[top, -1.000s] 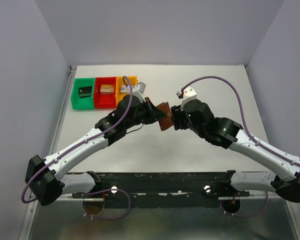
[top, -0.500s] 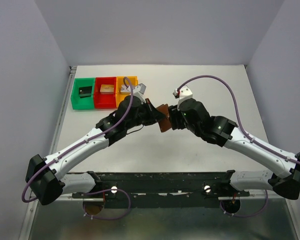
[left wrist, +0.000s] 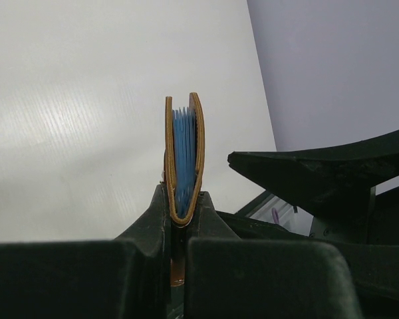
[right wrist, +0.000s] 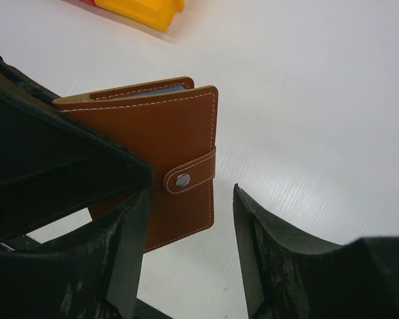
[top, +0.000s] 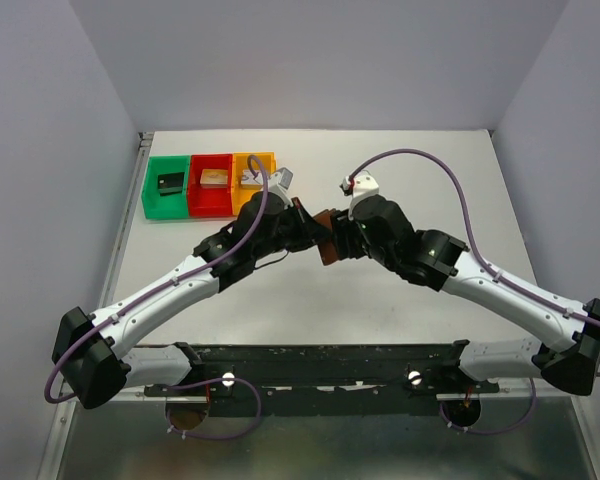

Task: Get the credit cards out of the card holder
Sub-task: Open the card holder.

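The left pincer (left wrist: 184, 203) is clamped on the fold of the snapped-shut card holder (right wrist: 156, 143), and the right pincer (right wrist: 189, 216) stands wide at its strap side.

Robot lab, white table (top: 400, 300), plain walls (top: 310, 60)

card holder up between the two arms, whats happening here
The left arm's jaws are shut on the brown card holder, gripping it at the fold and holding it on edge above the table. The right arm's jaws are open and close to its strap side, not clamped on it. The snap is fastened, so the holder is closed and no card is out yet.
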